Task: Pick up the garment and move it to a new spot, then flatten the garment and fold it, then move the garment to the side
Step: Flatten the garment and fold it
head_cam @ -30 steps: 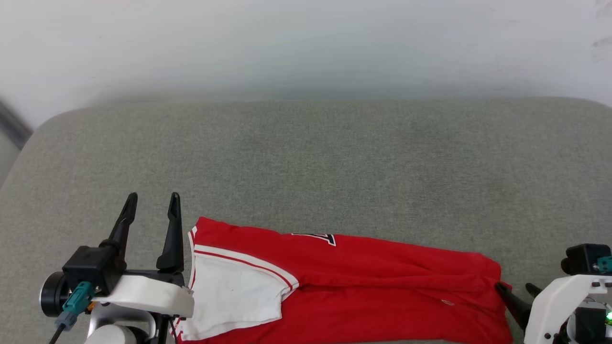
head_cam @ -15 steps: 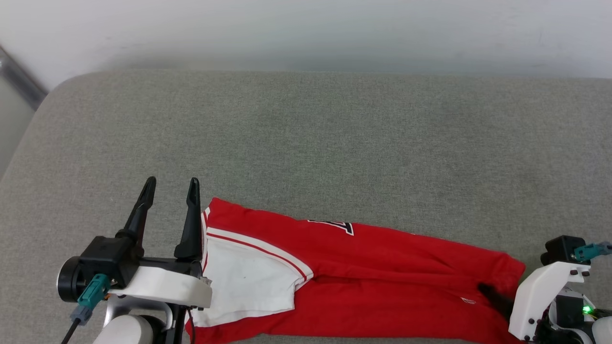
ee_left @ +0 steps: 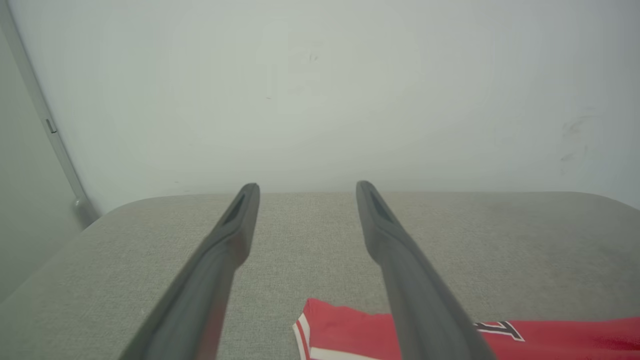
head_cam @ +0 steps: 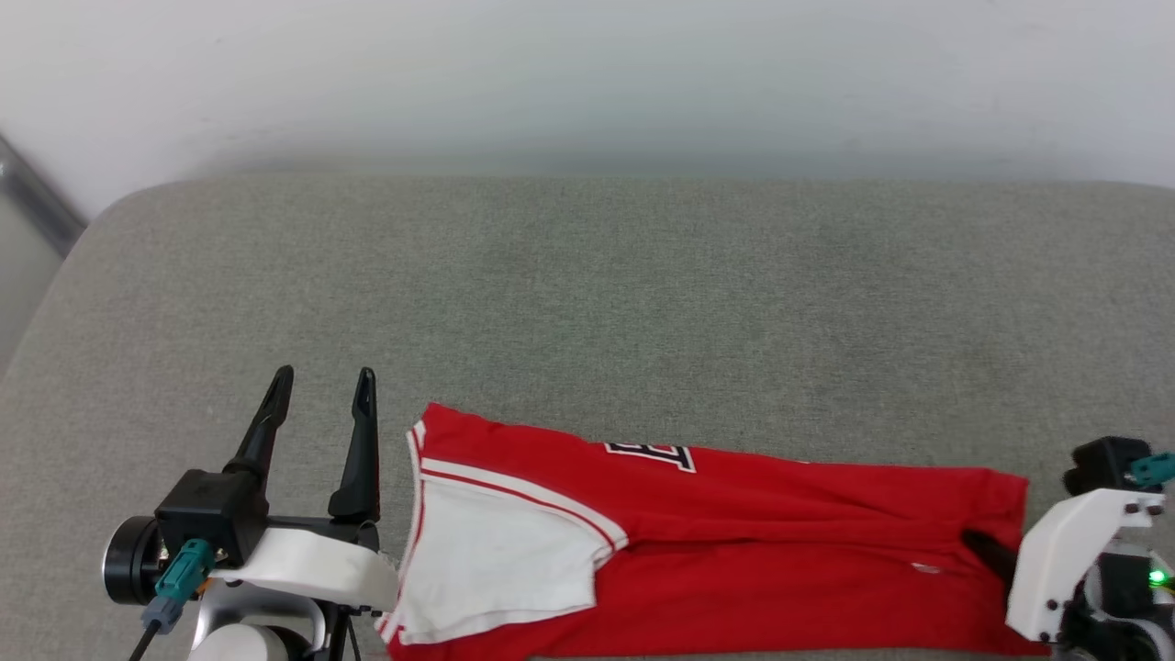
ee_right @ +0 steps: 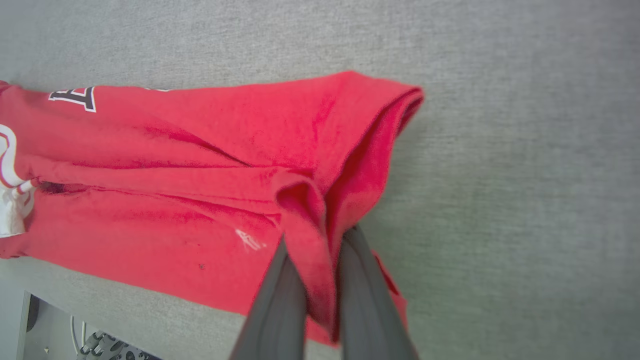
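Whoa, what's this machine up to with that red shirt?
A two-armed robot is working on a red jersey that lies folded into a long strip on a grey cushion. Its right gripper is shut on a fold of cloth at the jersey's right end. Its left gripper is open beside the other end and holds nothing.

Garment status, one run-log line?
garment: long strip on grey cushion | right end effector: shut on garment's right end | left end effector: open, empty, left of garment

Grey fabric cushion (head_cam: 643, 294); folded red garment (head_cam: 780, 532) lying lengthwise along near edge
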Motion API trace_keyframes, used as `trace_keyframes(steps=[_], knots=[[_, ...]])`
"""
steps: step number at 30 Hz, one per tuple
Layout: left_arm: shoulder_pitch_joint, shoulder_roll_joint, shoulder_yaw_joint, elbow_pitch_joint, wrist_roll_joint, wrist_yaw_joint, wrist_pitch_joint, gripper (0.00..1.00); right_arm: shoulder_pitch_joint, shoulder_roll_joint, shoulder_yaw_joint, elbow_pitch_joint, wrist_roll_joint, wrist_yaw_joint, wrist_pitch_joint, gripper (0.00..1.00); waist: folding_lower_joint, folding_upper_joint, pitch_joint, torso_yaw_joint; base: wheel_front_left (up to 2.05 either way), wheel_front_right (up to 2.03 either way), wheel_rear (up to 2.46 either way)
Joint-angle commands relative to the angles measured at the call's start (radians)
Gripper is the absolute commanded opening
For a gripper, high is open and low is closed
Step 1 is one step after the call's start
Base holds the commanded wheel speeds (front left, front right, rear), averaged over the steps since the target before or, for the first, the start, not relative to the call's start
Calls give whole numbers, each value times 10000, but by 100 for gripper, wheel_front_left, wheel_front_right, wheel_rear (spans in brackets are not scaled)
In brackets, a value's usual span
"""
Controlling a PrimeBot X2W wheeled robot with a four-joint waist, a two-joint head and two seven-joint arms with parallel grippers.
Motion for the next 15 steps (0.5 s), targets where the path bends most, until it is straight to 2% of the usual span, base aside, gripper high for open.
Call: trace_keyframes(steps=[1, 10, 15], knots=[[116, 36, 13, -32, -9, 63, 18, 100, -67, -283, -318, -38, -34, -7, 36, 0, -1, 0, -123, -148, 0, 0, 0], [290, 79, -25, -167, -20, 182, 60, 100, -33, -953, -2566, -193, -392, -5, 477, 0, -1, 0, -208, -546, 0, 0, 0], [330, 42, -55, -161, -44, 209, 59, 100, -193, -310, -3133, -567, 325, -4, 1536, 0, -1, 0, -192, -674, 0, 0, 0]])
